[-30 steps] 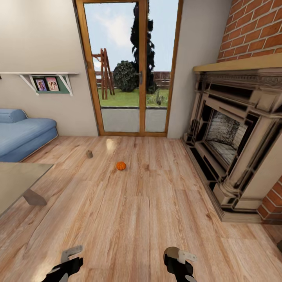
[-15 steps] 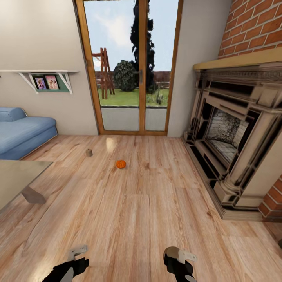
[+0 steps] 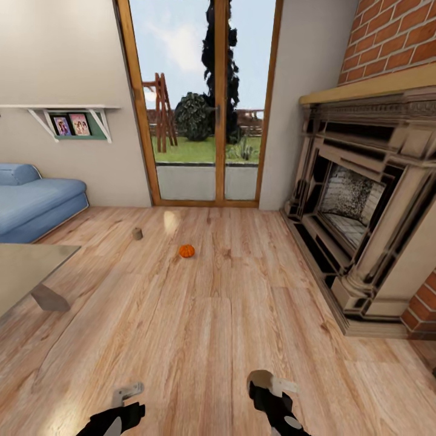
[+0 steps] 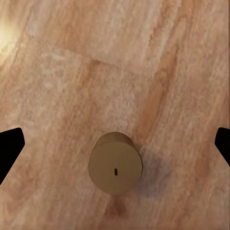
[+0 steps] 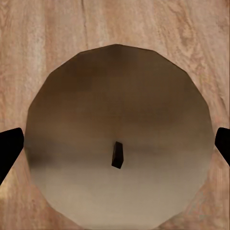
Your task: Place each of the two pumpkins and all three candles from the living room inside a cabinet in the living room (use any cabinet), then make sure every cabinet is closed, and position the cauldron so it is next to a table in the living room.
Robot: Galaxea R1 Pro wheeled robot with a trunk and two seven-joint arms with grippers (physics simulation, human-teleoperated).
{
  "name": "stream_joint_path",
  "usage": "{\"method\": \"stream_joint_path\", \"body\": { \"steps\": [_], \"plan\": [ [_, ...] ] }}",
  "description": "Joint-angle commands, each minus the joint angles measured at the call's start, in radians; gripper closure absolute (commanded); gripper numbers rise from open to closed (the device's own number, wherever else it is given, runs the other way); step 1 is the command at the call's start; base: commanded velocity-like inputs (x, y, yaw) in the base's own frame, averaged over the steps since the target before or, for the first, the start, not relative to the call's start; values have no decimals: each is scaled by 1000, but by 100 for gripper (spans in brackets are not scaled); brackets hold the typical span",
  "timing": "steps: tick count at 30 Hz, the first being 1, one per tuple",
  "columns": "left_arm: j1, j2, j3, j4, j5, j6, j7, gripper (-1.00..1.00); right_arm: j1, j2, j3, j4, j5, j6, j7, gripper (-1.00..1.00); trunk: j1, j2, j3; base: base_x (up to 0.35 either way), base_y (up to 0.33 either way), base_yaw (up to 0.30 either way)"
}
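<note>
- Pale wood plank floor (image 3: 200, 339): everything loose lies on it.
- Carved stone fireplace (image 3: 363, 200) at 2 o'clock, its firebox pale speckled grey. Blue padded sofa (image 3: 36, 203) at 10 o'clock.
- Glossy grey low desk (image 3: 24, 272) at 9 o'clock, one corner in sight, top bare there.
- Right tool (image 3: 270, 387): a tan wax disc with a dark wick, the near candle (image 5: 117, 139), spans almost from fingertip (image 5: 8, 148) to fingertip. Cannot tell whether they clamp it.
- Left tool (image 3: 126, 395): spread wide, gripping nothing, pointing down at the floor candle (image 4: 115, 163), a stubby tan cylinder standing upright with floor all round it.
- Small ribbed orange pumpkin (image 3: 186, 251) at 11 o'clock, well ahead.
- Far candle (image 3: 137, 233), a small tan stub, beyond it toward 10 o'clock.
- Step, as judged: pick the floor candle. Centre over the wick, descend straight, pinch mid-height, lift level.
</note>
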Motion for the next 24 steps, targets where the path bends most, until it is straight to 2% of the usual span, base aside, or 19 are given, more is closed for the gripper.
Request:
{"method": "stream_joint_path", "body": {
  "steps": [1, 4, 6, 10, 12, 13, 14, 15, 19, 21, 22, 24],
  "plan": [
    [0, -1, -9, -3, 9, 3, 9, -100, 0, -1, 6, -24, -15, -3, 8, 100, 4, -8, -4, 0, 0, 0],
    [1, -7, -9, -2, 8, 2, 9, -100, 4, -4, 5, -97, -20, 17, 96, 100, 15, -29, -14, 0, 0, 0],
    [1, -8, -9, -2, 7, 2, 9, -100, 6, -15, 3, -140, -24, 47, 198, 100, 23, -43, -20, 0, 0, 0],
    [1, -8, -9, -2, 6, 1, 9, -100, 17, -78, 0, -257, -31, 122, 452, 100, 38, -71, -32, 0, 0, 0],
    [1, -9, -9, -3, 6, 1, 9, -100, 28, -106, -1, -331, -33, 176, 533, 100, 46, -85, -39, 0, 0, 0],
    [1, -9, -9, -3, 6, 1, 9, -100, 31, -111, -1, -353, -34, 191, 546, 100, 50, -92, -42, 0, 0, 0],
    [1, -10, -9, -2, 6, 1, 9, -100, 37, -123, -2, -427, -47, 245, 571, 100, 54, -99, -45, 0, 0, 0],
    [1, -11, -9, -2, 6, 1, 9, -100, 38, -125, -2, -457, -54, 266, 576, 100, 57, -106, -48, 0, 0, 0],
    [1, -16, -9, -2, 5, 1, 9, -100, 43, -132, -8, -704, -96, 476, 586, 100, 73, -134, -61, 0, 0, 0],
    [1, -18, -9, -2, 5, 1, 9, -100, 43, -132, -29, -779, -102, 553, 586, 100, 80, -148, -67, 0, 0, 0],
    [1, -19, -9, -2, 5, 1, 9, -100, 43, -132, -54, -811, -104, 590, 586, 100, 84, -155, -70, 0, 0, 0],
    [1, -20, -9, -2, 5, 1, 9, -100, 44, -132, -92, -834, -107, 615, 594, 100, 92, -169, -76, 0, 0, 0]
  ]
}}
